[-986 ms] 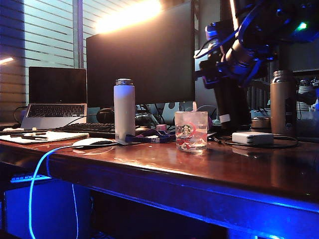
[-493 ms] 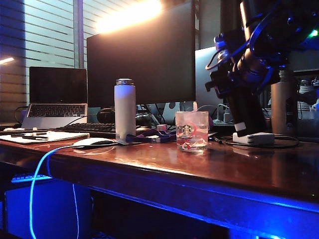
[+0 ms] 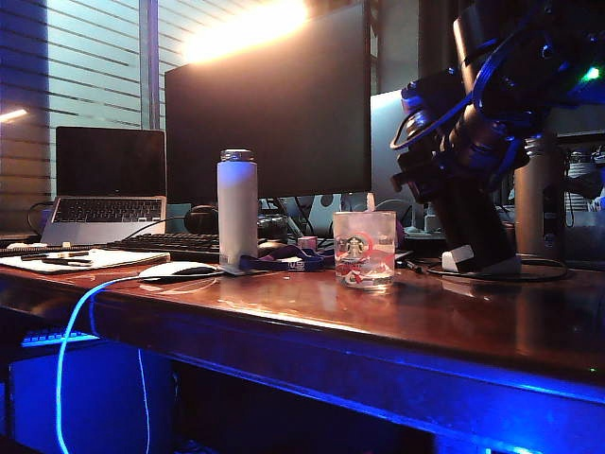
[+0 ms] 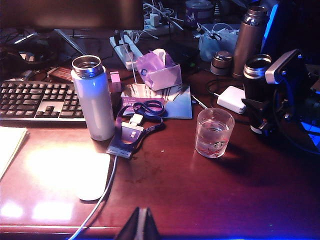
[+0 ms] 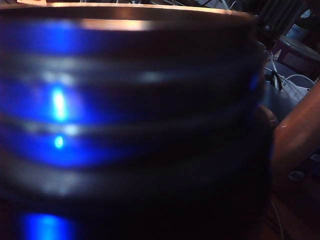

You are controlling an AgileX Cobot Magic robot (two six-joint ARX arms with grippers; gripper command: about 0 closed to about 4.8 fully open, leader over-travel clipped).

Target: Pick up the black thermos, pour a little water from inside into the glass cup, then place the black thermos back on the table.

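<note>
The right gripper (image 3: pixel 452 156) is clamping the black thermos (image 3: pixel 477 227) near its top and is holding it tilted, its base just beside a white adapter (image 4: pixel 231 99) at the right of the table (image 3: pixel 312 317). In the right wrist view the thermos wall is filling nearly everything. The glass cup (image 3: pixel 363 249) is standing upright near the thermos, apart from it (water is showing inside). A white bottle (image 3: pixel 236 206) is standing well to the cup's other side, a lanyard lying between them and bare wood toward the front edge. The left gripper (image 4: pixel 140 226) is hanging above that front edge, fingers pressed together, holding nothing.
</note>
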